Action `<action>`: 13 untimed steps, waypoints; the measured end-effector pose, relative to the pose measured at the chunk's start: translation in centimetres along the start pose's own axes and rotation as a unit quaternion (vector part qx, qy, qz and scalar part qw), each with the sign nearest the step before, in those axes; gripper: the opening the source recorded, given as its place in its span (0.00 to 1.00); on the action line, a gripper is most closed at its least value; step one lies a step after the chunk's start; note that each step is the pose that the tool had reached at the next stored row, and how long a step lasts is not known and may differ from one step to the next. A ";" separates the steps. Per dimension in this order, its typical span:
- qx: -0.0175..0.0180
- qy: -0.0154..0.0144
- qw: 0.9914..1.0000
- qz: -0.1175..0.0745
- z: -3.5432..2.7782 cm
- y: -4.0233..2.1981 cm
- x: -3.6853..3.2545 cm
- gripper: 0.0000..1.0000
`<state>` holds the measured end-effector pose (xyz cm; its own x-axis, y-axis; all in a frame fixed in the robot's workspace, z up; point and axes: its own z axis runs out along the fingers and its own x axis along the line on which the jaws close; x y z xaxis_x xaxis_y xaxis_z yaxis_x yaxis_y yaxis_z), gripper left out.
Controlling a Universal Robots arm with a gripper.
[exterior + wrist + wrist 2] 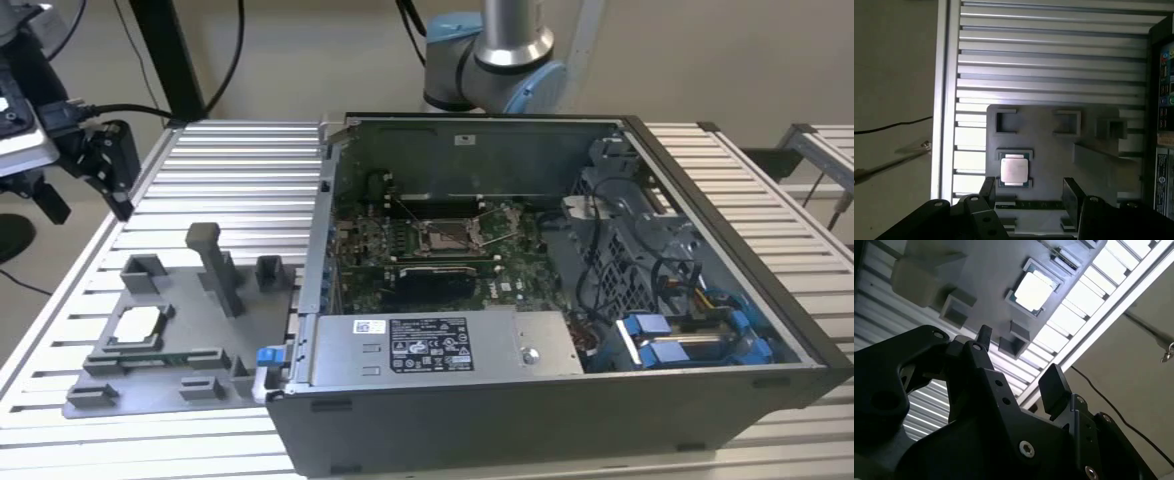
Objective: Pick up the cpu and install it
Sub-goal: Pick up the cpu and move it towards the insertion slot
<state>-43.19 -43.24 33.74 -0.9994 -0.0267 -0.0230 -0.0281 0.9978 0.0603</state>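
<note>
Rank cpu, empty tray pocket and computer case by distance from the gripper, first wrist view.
1. cpu: seated in the fixture tray, just ahead of the open gripper.
2. empty pocket: across the tray, past the cpu.
3. computer case: beside the tray.

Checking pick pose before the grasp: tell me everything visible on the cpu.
The cpu is a small, flat, square chip with a pale silver-white metal top and a darker rim. It lies level, top up, seated in a framed recess of the grey fixture tray. The tray sits on the slatted table, to the exterior view's left of the computer case. Only the tray touches the cpu. The open gripper hangs above it, apart.
</note>
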 end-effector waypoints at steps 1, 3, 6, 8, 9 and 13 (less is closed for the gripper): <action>0.000 0.000 1.000 0.000 0.14 -0.01 0.00 1.00; 0.000 0.000 1.000 0.000 0.39 -0.02 0.02 1.00; 0.000 0.000 1.000 0.000 0.81 -0.05 0.06 1.00; 0.000 0.000 1.000 0.000 1.09 -0.06 0.11 1.00; 0.000 0.000 1.000 0.000 1.24 -0.07 0.13 1.00; 0.000 0.000 1.000 0.000 1.82 -0.11 0.23 1.00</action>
<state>-43.38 -43.24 31.91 -0.9994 -0.0267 -0.0230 -0.0281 0.9978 0.0607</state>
